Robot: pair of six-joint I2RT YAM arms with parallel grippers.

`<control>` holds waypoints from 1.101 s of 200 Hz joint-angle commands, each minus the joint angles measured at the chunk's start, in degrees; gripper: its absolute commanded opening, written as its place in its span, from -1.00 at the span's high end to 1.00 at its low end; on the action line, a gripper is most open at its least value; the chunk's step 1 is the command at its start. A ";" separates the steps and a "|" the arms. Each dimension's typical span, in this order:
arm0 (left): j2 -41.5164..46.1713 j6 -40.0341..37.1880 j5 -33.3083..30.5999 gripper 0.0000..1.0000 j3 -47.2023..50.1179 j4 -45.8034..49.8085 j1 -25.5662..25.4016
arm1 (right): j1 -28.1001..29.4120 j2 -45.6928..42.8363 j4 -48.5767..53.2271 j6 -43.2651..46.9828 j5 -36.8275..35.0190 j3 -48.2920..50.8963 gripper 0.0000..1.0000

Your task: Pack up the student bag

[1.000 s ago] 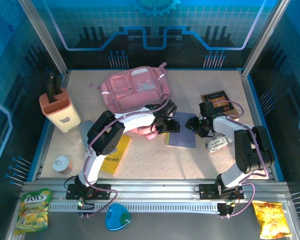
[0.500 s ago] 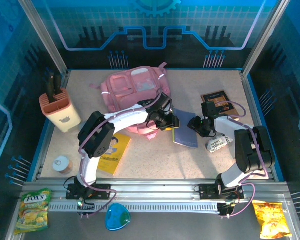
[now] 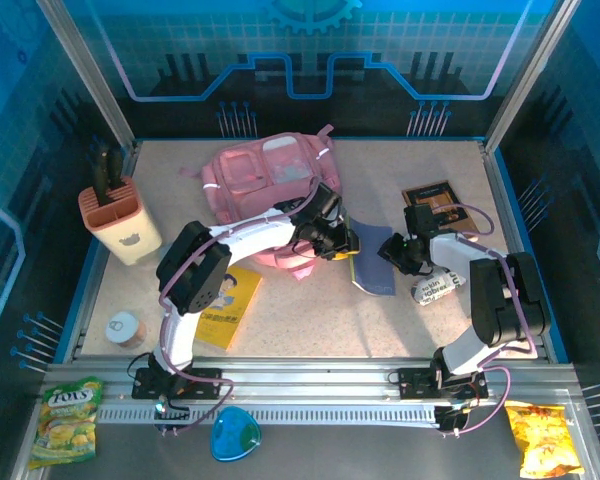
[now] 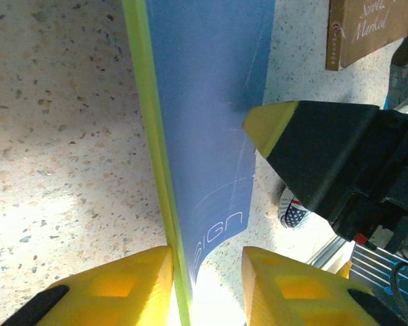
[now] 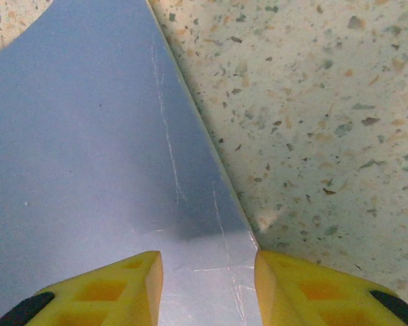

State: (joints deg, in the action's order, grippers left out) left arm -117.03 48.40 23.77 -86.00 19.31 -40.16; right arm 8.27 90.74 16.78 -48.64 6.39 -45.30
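Blue thin notebook [image 3: 375,265] was pinched by the left gripper [image 4: 207,261] beside the pink fabric backpack [image 3: 265,180]; the hold of the right gripper [image 5: 207,265] could not be told. It could be dropped through opposing pulls.

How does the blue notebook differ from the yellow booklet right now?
Pose: the blue notebook is tipped up at an angle; the yellow booklet lies flat. Handling: the blue notebook sits between the left hand and right hand; the yellow booklet lies apart from both. Both are thin and outside the student bag.
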 commanded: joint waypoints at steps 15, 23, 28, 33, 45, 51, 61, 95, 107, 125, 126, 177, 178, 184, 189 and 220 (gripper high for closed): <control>-1.79 3.77 2.80 0.42 2.01 -5.84 -0.22 | 0.35 1.47 0.40 -1.62 3.98 1.62 0.22; -1.88 3.94 2.53 0.42 2.21 -5.85 -0.13 | 0.35 1.59 0.70 -1.74 3.98 1.53 0.23; -1.87 4.05 2.26 0.43 2.32 -5.71 -0.10 | 0.30 1.58 0.80 -1.80 4.04 1.54 0.23; -1.97 4.14 1.89 0.43 2.44 -5.48 -0.01 | 0.27 1.63 0.80 -1.89 4.07 1.52 0.24; -1.93 4.31 1.08 0.42 2.79 -5.45 0.02 | 0.22 1.72 1.05 -2.16 4.15 1.45 0.25; -2.07 4.55 0.93 0.41 3.00 -5.45 0.15 | 0.10 1.77 0.98 -2.31 4.32 1.44 0.25; -2.49 4.84 1.32 0.39 2.95 -5.97 0.16 | 0.07 1.85 0.90 -2.41 4.72 1.43 0.26; -3.89 6.90 3.12 0.34 2.71 -7.36 0.12 | 0.05 2.01 0.48 -2.65 5.34 1.53 0.27; -4.05 7.22 2.89 0.33 2.68 -7.14 0.16 | 0.01 1.99 0.54 -2.78 5.34 1.62 0.28; -4.07 7.23 1.20 0.28 2.62 -5.43 0.19 | -0.18 1.98 0.59 -3.07 5.25 1.69 0.30; -4.07 7.23 1.02 0.27 2.60 -5.34 0.18 | -0.14 1.99 0.61 -3.05 5.23 1.74 0.30; -4.68 6.02 -4.90 -0.07 2.50 -1.29 0.22 | -0.61 1.59 0.71 -3.66 5.28 2.05 0.33; -4.73 6.01 -4.93 -0.07 2.50 -1.25 0.24 | -0.62 1.61 0.71 -3.70 5.29 2.05 0.33; -4.94 5.93 -5.06 -0.09 2.41 -1.21 0.19 | -0.63 1.63 0.66 -3.68 5.30 2.09 0.33; -5.17 5.73 -5.09 -0.11 2.28 -0.95 0.25 | -0.61 1.63 0.70 -3.69 5.30 2.14 0.33; -5.76 4.90 -5.31 -0.14 1.67 -0.41 0.26 | -0.70 1.61 0.71 -3.66 5.38 2.15 0.33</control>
State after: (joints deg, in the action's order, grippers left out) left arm -121.16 54.04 18.96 -83.48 17.72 -39.48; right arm 7.68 90.76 15.51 -51.46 7.97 -44.66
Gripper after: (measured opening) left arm 0.568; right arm 0.335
